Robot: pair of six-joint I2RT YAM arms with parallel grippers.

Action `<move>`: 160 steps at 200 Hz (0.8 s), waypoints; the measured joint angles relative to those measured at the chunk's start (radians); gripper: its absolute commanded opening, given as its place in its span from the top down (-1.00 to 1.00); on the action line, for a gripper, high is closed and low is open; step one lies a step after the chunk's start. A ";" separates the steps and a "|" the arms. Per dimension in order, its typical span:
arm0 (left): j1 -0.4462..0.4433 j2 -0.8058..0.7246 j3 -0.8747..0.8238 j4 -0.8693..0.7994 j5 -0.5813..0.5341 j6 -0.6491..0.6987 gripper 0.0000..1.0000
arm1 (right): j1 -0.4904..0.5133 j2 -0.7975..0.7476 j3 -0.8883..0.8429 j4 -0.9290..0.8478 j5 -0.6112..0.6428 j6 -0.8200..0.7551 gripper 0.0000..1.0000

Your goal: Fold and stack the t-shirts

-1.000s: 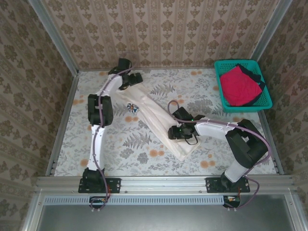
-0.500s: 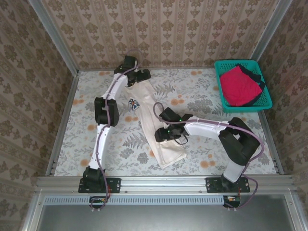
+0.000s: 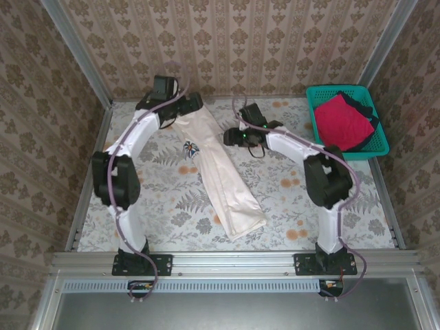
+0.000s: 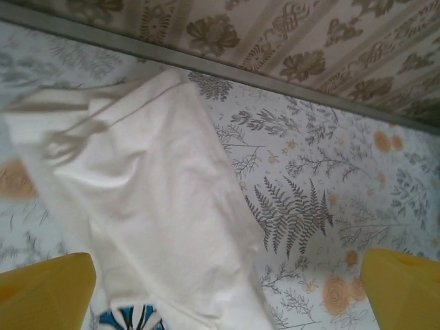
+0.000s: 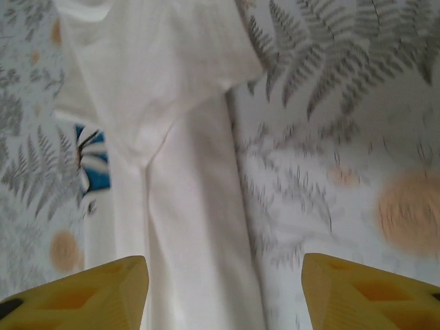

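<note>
Left gripper (image 3: 184,108) is spread as wide as it looks able to go, with nothing between the fingers (image 4: 42,292). It hangs over the far end of the cream-white t-shirt (image 3: 221,173), close to the far edge of the surface (image 3: 289,206) and left of the middle. The tips are well clear of the cloth.

Right gripper (image 3: 235,135) is open too, with a clear gap between its yellow fingers (image 5: 371,289), and it grips nothing. It sits just off the shirt's right side, up toward the far edge, and its wrist camera looks down on a sleeve and the long folded body.

The cream shirt itself is folded into a long narrow strip. It lies flat and runs diagonally from the far edge, left of centre, down to near the middle of the near edge.

As for writing: there's a blue printed patch (image 3: 190,151) on the shirt's left side, about a third of the way down. It's mostly tucked under a fold and too small for me to read any words.

In the far right corner of the surface sits the teal basket (image 3: 352,152). The crimson-red t-shirt (image 3: 340,124) is piled inside it, and the dark t-shirt (image 3: 366,108) peeks out from underneath at the far side.
</note>
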 measured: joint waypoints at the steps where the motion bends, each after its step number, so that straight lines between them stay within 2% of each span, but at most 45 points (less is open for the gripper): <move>1: 0.000 -0.005 -0.009 0.005 -0.002 -0.003 -1.00 | -0.001 0.012 0.016 -0.005 0.000 0.000 -0.19; 16: -0.018 -0.075 -0.185 0.087 -0.019 -0.058 -0.98 | -0.006 0.131 0.170 -0.032 -0.018 -0.003 -0.15; 31: -0.039 -0.075 -0.301 0.143 -0.024 -0.109 -0.98 | -0.005 0.234 0.303 -0.064 -0.044 -0.003 -0.13; 49: -0.056 -0.010 -0.350 0.171 -0.022 -0.149 -0.96 | -0.005 0.314 0.406 -0.100 -0.071 -0.003 -0.13; 64: -0.057 0.057 -0.349 0.203 -0.023 -0.159 -0.92 | -0.001 0.330 0.419 -0.120 -0.090 -0.003 -0.11; 83: -0.044 0.152 -0.278 0.188 -0.015 -0.166 -0.86 | 0.002 0.320 0.376 -0.116 -0.103 -0.002 -0.06; 123: -0.015 0.304 -0.052 0.128 0.024 -0.166 -0.36 | 0.004 0.264 0.183 -0.063 -0.105 0.006 0.09; 130: -0.011 0.334 -0.013 0.118 0.035 -0.161 -0.31 | 0.001 0.246 0.157 -0.044 -0.108 0.010 0.17; 160: 0.002 0.456 0.200 -0.006 0.085 -0.121 -0.27 | 0.002 0.178 0.032 -0.003 -0.116 0.035 0.24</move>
